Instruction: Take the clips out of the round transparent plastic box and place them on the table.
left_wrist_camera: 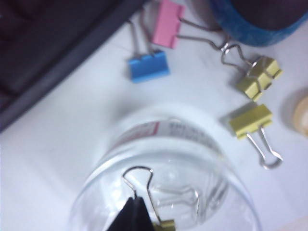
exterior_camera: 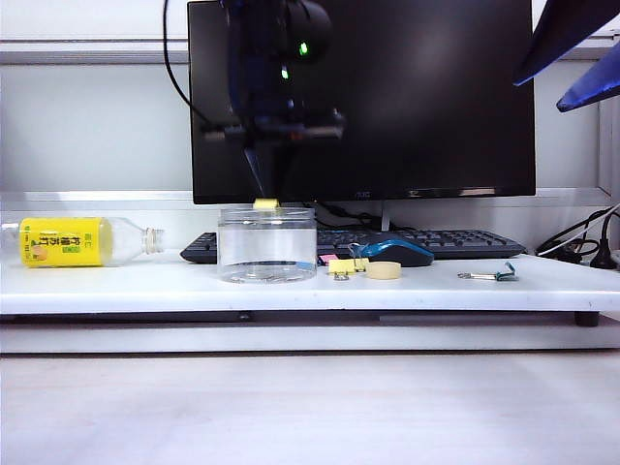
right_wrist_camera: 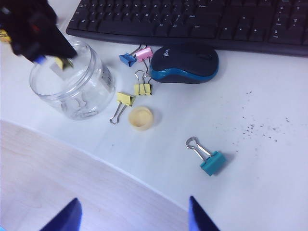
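Hanging right at the mouth of the round transparent plastic box (exterior_camera: pixel 267 244), a pale-yellow clip (exterior_camera: pixel 265 203) is pinched tight in your left claw (exterior_camera: pixel 263 184), so that claw's clenched on it. One more wire handle shows inside the box in the left wrist view. Two yellow clips (right_wrist_camera: pixel 126 99) already lie on the tabletop (exterior_camera: pixel 145 286) just beside the box, near the cream disc (right_wrist_camera: pixel 141 118) and the mouse (right_wrist_camera: pixel 185 64). Blue and pink clips sit by the keyboard (right_wrist_camera: pixel 202 19); a teal clip (right_wrist_camera: pixel 212 162) lies well apart. Your right claw (right_wrist_camera: pixel 132 216) hangs wide open above the tabletop's front edge, holding nothing.
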### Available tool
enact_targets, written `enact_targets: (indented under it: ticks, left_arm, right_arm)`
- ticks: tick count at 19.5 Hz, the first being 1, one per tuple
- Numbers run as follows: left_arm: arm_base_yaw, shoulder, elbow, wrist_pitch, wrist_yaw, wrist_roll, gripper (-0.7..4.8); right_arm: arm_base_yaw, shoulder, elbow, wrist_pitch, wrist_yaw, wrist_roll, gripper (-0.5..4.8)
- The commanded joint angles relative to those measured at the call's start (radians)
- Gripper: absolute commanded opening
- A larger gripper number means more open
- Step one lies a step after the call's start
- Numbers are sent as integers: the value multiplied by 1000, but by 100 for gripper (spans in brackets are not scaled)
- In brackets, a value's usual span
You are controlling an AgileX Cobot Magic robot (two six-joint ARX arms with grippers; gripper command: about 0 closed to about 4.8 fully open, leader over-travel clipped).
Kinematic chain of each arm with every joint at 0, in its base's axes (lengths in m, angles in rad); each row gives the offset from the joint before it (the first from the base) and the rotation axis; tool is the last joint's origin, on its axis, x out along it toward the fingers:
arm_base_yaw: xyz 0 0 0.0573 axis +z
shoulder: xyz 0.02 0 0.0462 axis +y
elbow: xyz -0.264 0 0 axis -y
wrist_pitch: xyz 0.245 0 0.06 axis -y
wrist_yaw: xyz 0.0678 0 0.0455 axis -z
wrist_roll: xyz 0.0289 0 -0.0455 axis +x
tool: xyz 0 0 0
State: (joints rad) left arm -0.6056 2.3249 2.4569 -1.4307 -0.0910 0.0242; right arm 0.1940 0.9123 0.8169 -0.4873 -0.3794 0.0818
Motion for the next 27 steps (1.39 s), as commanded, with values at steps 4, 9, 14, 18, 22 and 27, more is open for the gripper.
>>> enact_targets:
  ticks: [4, 9, 14, 18, 22, 27]
  left_arm:
    - [-3, -70, 7, 0, -13, -7, -6]
    - [-18, -82, 7, 65, 226, -12, -6]
    - [-40, -84, 7, 74, 223, 19, -6]
    - [-39, -117, 7, 41, 95, 24, -6]
    - [14, -173, 7, 27, 79, 28, -6]
    - [97, -213, 5, -3, 80, 21, -6]
  right_arm:
    - [0, -1, 5, 21, 30, -8, 284]
    - [-2, -1, 5, 20, 85, -31, 284]
    - [-2, -1, 5, 21, 93, -31, 284]
    - [-2, -1, 5, 21, 93, -31, 284]
    - [-2, -1, 5, 33, 89, -30, 284]
    - [-1, -1, 5, 43, 31, -29, 284]
